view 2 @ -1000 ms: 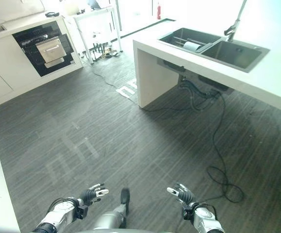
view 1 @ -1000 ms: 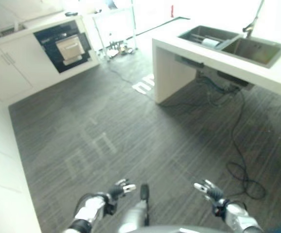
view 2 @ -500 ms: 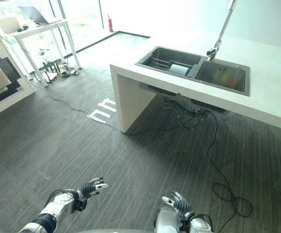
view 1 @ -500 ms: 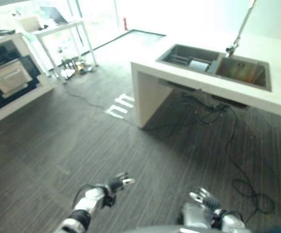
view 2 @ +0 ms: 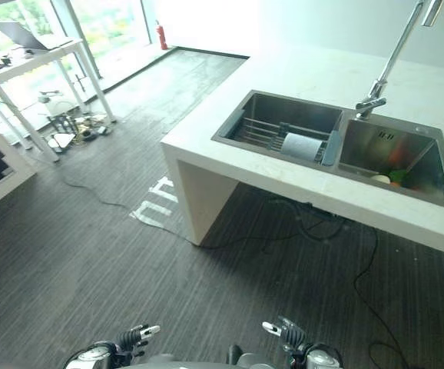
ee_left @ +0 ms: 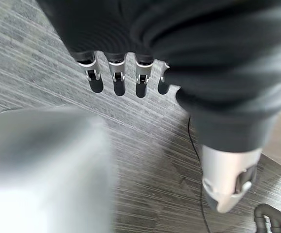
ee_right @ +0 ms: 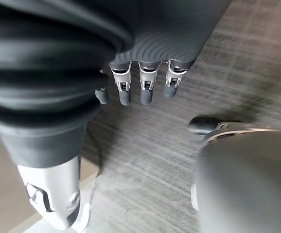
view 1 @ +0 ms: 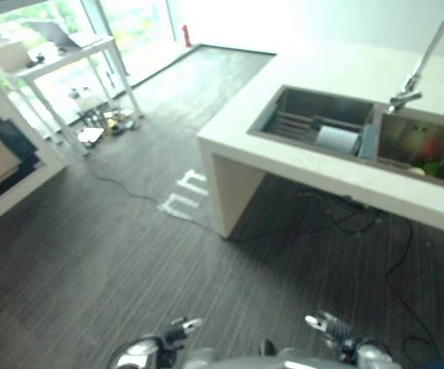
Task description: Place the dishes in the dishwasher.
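While nothing is held: both hands are kept low in front of the body, above the dark striped floor (view 2: 91, 254), as is fitting for a walk across the room and not yet for a grasp.

Left hand (ee_left: 116, 80): its fingers are seen hanging straight and slightly spread over the floor, with nothing between them and the thumb.

Right hand (ee_right: 140, 87): the same relaxed, parted pose is shown, and nothing is grasped.

Dishes: a pale cylindrical thing, like a cup, is seen lying on its side in the wire rack (view 2: 264, 132) in the near basin of the sink (view 2: 337, 115), presumably so that it drains; it is well apart from both hands.

Second basin: something small, orange and green (view 2: 396, 165), is lying at the bottom, too small to be identified.

Counter (view 2: 230, 165): the sink is set into this white top, with the tall tap (view 2: 395, 54) behind the divider between the basins.

Dishwasher: no appliance can be picked out with certainty; a white table (view 2: 30, 58) by the window is seen at the far left.

Stage, as judged: the approach to the sink is under way, and no dish has been taken up.
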Robot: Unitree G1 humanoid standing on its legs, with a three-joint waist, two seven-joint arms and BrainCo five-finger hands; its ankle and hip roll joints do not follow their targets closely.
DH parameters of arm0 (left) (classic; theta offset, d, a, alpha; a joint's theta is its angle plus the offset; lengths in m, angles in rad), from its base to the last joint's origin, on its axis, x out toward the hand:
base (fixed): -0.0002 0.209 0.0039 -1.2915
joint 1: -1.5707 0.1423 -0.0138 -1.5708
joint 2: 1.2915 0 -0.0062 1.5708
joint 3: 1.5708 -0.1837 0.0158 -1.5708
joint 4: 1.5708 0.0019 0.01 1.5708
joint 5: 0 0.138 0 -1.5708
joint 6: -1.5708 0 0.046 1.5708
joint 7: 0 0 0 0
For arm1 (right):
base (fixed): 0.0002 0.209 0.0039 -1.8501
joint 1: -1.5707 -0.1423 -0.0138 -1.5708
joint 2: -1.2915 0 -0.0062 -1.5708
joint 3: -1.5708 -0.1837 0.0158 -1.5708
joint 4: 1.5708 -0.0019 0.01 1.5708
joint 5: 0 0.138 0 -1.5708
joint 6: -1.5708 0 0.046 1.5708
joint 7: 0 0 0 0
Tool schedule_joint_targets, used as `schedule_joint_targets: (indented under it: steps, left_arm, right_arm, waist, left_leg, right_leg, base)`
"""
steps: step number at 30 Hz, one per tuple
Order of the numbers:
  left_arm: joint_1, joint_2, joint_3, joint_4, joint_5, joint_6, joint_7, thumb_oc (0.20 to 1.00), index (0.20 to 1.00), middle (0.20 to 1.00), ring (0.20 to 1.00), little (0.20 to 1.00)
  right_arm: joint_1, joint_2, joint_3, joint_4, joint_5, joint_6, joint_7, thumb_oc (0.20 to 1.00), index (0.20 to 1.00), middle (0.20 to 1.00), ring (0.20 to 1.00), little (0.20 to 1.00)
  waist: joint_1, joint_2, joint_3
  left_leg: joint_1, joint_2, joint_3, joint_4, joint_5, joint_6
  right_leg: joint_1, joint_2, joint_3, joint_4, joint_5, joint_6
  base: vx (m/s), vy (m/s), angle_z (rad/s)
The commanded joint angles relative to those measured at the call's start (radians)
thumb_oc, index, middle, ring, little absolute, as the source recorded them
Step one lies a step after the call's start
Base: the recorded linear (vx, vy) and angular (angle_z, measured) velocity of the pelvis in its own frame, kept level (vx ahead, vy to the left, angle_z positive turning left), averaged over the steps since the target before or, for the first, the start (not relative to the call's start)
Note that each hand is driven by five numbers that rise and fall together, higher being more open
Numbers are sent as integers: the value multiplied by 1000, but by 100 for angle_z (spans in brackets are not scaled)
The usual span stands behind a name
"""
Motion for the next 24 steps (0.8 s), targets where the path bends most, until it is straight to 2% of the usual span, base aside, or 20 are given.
schedule_joint_targets:
  steps: [1,2,4,5,7,10,14,17,19,20,22,23,24]
  left_arm:
    - [-17,-7,-25,-22,-14,-73,-11,1000,1000,1000,1000,1000]
    - [-6,-20,-22,2,1,-85,-8,1000,1000,1000,1000,1000]
    - [2,-29,-28,9,6,-96,-3,1000,1000,1000,1000,1000]
    - [2,-33,-28,11,9,-99,-3,1000,1000,1000,1000,1000]
    - [-10,-27,-25,28,11,-101,-5,1000,1000,1000,1000,1000]
    - [-16,0,-27,58,-3,-90,-2,1000,1000,1000,1000,1000]
    - [-27,8,-24,74,-4,-77,-2,1000,1000,1000,1000,1000]
    - [-23,4,-20,74,-7,-73,3,1000,1000,1000,1000,1000]
    - [-15,3,-10,82,5,-73,0,1000,1000,1000,1000,1000]
    - [-7,7,-7,86,5,-79,8,1000,1000,1000,1000,1000]
    - [-8,23,-6,90,15,-65,15,1000,1000,1000,1000,1000]
    - [-19,33,0,98,5,-59,17,1000,1000,1000,1000,1000]
    - [-25,38,6,95,-2,-51,20,1000,1000,1000,1000,1000]
  right_arm:
    - [-32,-27,-17,-4,-12,-5,12,1000,1000,1000,1000,1000]
    - [-37,-26,-24,32,-1,14,-8,1000,1000,1000,1000,1000]
    - [-33,-27,-45,64,15,23,-21,1000,1000,1000,1000,1000]
    - [-28,-28,-56,73,18,23,-28,1000,1000,1000,1000,1000]
    - [-14,-30,-80,97,14,15,-40,1000,1000,1000,1000,1000]
    - [7,-24,-124,140,27,16,-29,1000,1000,1000,1000,1000]
    - [17,-16,-135,160,7,20,-23,1000,1000,1000,1000,1000]
    - [11,-8,-145,160,27,33,-35,1000,1000,1000,1000,1000]
    - [1,-4,-156,156,32,35,-51,1000,1000,1000,1000,1000]
    - [-5,-4,-160,150,22,31,-53,1000,1000,1000,1000,1000]
    - [-4,-7,-164,140,30,31,-51,1000,1000,1000,1000,1000]
    - [0,-7,-168,145,39,22,-43,1000,1000,1000,1000,1000]
    - [4,-7,-172,145,42,19,-39,1000,1000,1000,1000,1000]
  waist:
    - [10,41,16]
    - [28,57,14]
    - [40,68,20]
    - [44,72,25]
    - [33,74,23]
    - [20,83,5]
    - [8,76,-6]
    - [14,69,-7]
    - [27,60,-5]
    - [34,54,0]
    - [28,46,11]
    - [29,37,15]
    - [30,29,18]
  left_leg:
    - [187,1,-38,-615,73,25]
    - [184,0,-115,-748,123,1]
    - [156,6,-115,-823,166,-25]
    - [136,5,-106,-822,182,-31]
    - [133,-2,-66,-807,145,-13]
    - [211,-10,-78,-886,129,13]
    - [238,-14,-53,-891,106,36]
    - [242,-23,-44,-883,89,51]
    - [239,-27,-21,-856,66,68]
    - [233,-28,-12,-830,50,83]
    - [227,-28,-15,-789,25,99]
    - [223,-22,-10,-761,11,90]
    - [223,-18,-6,-750,-1,77]
  right_leg:
    - [-39,-72,30,98,-39,169]
    - [-13,-56,61,75,-48,173]
    - [22,-49,72,48,-55,176]
    - [35,-48,72,43,-59,178]
    - [47,-73,57,44,-70,188]
    - [37,-96,47,48,-63,217]
    - [12,-110,59,45,-46,231]
    - [8,-121,67,46,-41,240]
    - [-9,-139,48,96,-51,250]
    - [-35,-148,33,180,-50,254]
    - [-99,-166,70,265,-8,249]
    - [-97,-190,64,198,13,250]
    - [-99,-218,62,125,52,266]
  base:
    - [360,213,-25]
    - [342,216,-40]
    - [236,196,-39]
    - [123,155,-39]
    - [114,187,-37]
    - [156,179,-39]
    - [63,93,-29]
    - [43,78,-11]
    - [27,48,-27]
    - [9,-17,-67]
    - [14,-204,-134]
    - [45,-432,-90]
    - [66,-477,-31]
